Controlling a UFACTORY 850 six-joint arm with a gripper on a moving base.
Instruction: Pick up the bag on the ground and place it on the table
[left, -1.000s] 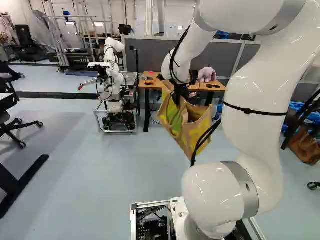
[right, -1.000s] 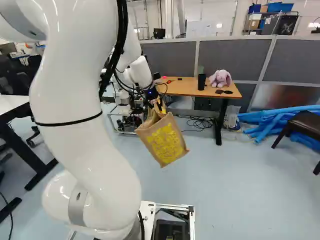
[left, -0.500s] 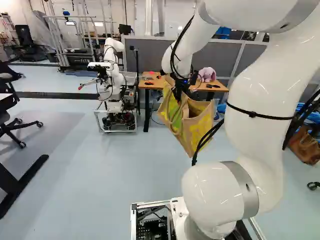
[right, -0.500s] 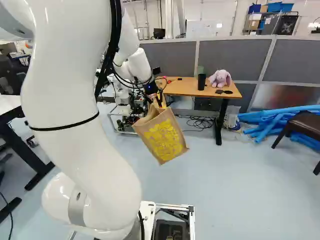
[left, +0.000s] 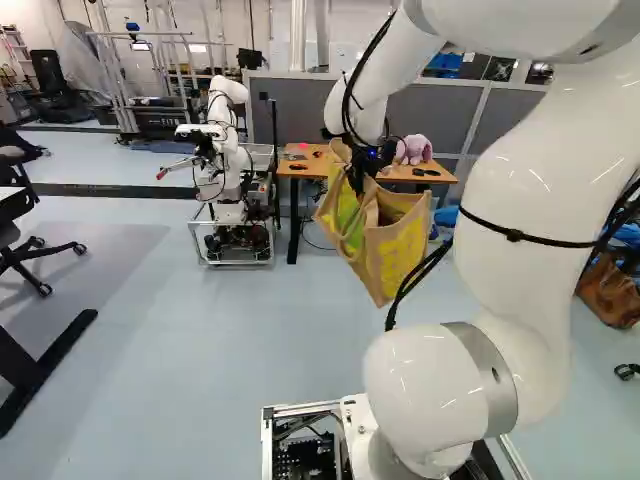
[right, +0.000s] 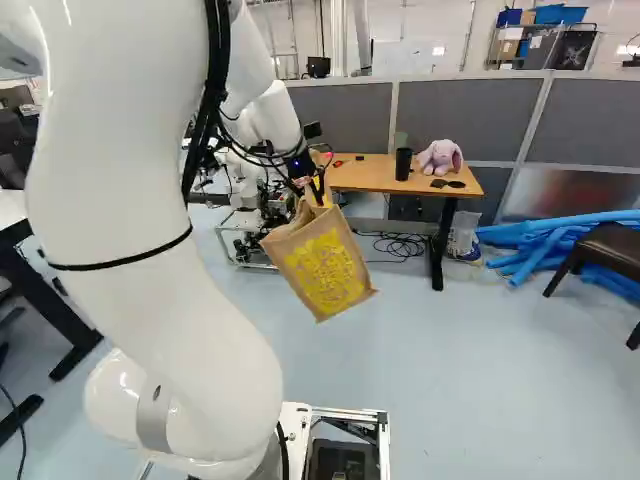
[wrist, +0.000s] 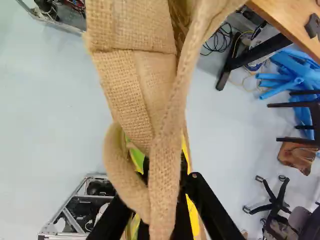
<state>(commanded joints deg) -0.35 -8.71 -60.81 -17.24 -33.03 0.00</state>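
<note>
while the white arm (left: 530, 210) rises close by and reaches forward from its base, its black gripper (left: 357, 177) has the bag (right: 325, 270) by the top, the two fingers (wrist: 207, 202) clenched on its cloth handle, one strap looping up over them in the wrist view. the bag, tan with yellow print on its side, hangs tilted and open-mouthed in the air above the grey floor (right: 450, 370), short of the table. at the right of the right base view stands a dark chair (right: 612, 250), with blue tubes (right: 530, 232) lying beside it. beyond the bag comes the wooden-topped table (right: 365, 175), bearing a black cup (right: 403, 164), sunglasses (right: 448, 184) and a pinkish plush animal (right: 440, 157); coiled cables (right: 400, 246) lie near its leg. left of the table in the left base view, another robot (left: 226, 150) stands on a wheeled frame, and behind the table runs a grey partition (right: 340, 120).
</note>
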